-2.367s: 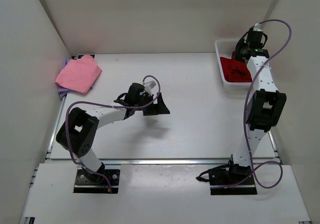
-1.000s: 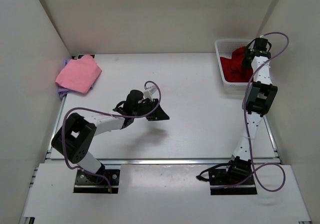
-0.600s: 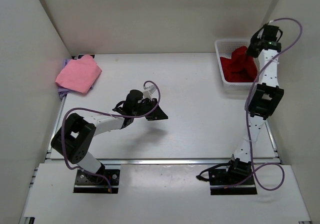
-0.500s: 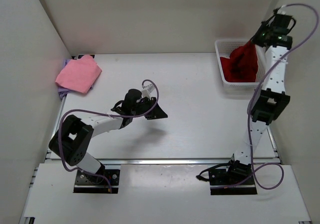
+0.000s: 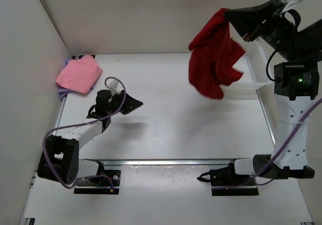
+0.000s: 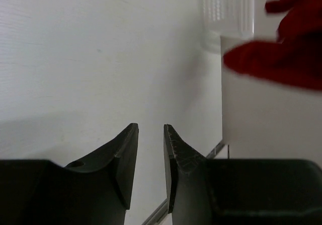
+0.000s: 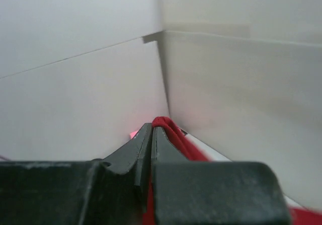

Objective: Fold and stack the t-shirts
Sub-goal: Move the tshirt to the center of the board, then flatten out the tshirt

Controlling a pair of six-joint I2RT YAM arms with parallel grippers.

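Right pincer (image 5: 229,15) is clamped tight on a pinch of the red shirt (image 5: 211,66). The shirt hangs high in the air, bunched and dangling above the far right of the table (image 5: 176,124), just in front of the basket (image 5: 254,59). At the far left corner the pink shirt (image 5: 79,74) lies folded on top of the lavender shirt (image 5: 62,91), well apart from the action. Left pincer (image 6: 150,129) hovers low over the mid-left table, jaws a narrow crack apart, nothing in them.

Now the worries. The wrist view shows only a sliver of red at the very fingertips, so that's a thin bite. One sharp swing and the cloth could slide out and drop in a heap. I can't tell whether the held part is collar, hem or sleeve. Set down as it hangs, it would likely land wadded rather than flat, and any fold on top of that comes out lumpy.

The lower folds hang close to the basket wall, so a low sweep could catch the lattice and drag the basket along. And if the left pincer is meant to catch a loose corner, that slim gap looks too tight. It may just shove the fabric aside.
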